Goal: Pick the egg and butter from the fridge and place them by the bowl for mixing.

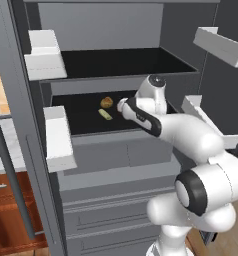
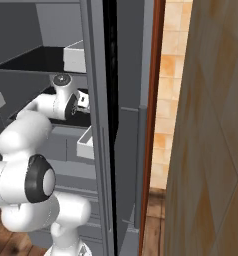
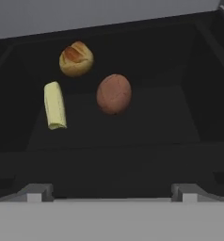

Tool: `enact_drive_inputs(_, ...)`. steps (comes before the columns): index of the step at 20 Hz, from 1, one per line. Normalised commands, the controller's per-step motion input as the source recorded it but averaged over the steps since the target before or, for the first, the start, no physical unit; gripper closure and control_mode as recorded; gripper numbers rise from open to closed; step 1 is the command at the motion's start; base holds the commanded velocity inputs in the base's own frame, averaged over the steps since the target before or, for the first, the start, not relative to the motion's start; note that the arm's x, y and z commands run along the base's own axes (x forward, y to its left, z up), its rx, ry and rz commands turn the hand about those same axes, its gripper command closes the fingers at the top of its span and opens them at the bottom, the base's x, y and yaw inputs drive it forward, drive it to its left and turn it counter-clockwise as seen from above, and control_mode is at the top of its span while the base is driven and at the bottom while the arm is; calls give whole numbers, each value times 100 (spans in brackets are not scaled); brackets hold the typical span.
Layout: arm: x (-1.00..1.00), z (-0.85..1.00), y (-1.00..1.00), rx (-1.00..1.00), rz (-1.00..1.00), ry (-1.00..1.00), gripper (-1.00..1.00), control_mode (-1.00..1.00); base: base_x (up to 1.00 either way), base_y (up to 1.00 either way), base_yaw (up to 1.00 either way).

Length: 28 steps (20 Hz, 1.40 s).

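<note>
egg [image 3: 114,94] behind the arm in left base view

Brightness: even, flat rendered light in both base views; no strong glare.
Dark zones: the fridge [image 1: 141,30] shelf floors read near black; the hand view is dim overall.
Shadows: faint; soft shading on the white arm [image 1: 201,135].
Sharpness: egg [image 3: 114,94] and butter [image 3: 54,105] slightly soft, possibly from low resolution.
Edges: no clear distortion.
</note>
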Motion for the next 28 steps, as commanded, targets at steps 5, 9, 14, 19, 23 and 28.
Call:
enact_drive_inputs(5, 27, -16, 6, 0, -8, -1, -100, -100, 0, 0, 0)
enact_drive_inputs(9, 26, -8, 3, 0, -7, 0, -100, -100, 0, 0, 0)
enact_drive_inputs(14, 18, -15, 8, 0, -7, -10, -100, -100, 0, 0, 0)
enact_drive_inputs(19, 17, -16, 9, 0, -3, -14, -100, -100, 0, 0, 0)
enact_drive_inputs(23, 21, -11, 0, 0, -2, -1, -100, -100, 0, 0, 0)
enact_drive_inputs(28, 25, -5, -1, 0, 0, 0, -100, -100, 0, 0, 0)
